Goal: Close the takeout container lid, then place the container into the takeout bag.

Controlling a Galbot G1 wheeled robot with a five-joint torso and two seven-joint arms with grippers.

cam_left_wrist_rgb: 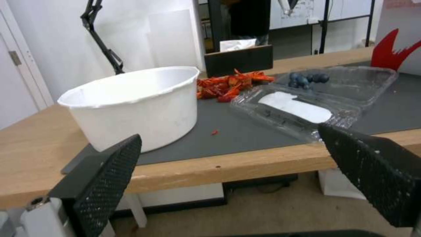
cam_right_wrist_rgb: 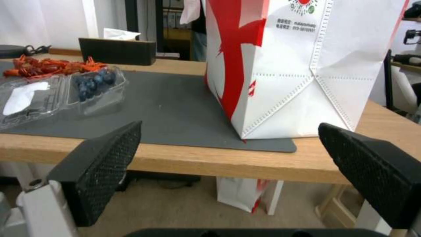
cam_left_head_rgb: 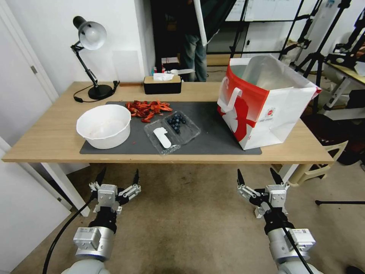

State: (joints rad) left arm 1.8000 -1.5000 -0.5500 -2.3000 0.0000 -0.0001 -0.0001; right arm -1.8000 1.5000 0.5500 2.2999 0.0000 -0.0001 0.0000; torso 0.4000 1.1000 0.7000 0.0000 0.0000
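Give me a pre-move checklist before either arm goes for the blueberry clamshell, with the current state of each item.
1. Takeout container lies open on the grey mat: ok.
2. Lid, with its white sticker, lies flat on the side toward the robot, nothing on it: ok.
3. Blueberries sit inside the tray half, none spilled on the mat: ok.
4. Left gripper open, above table height in front of the white bowl: ok.
5. Right gripper open, low in front of the takeout bag: ok.
6. Bag stands upright, mouth open: ok.
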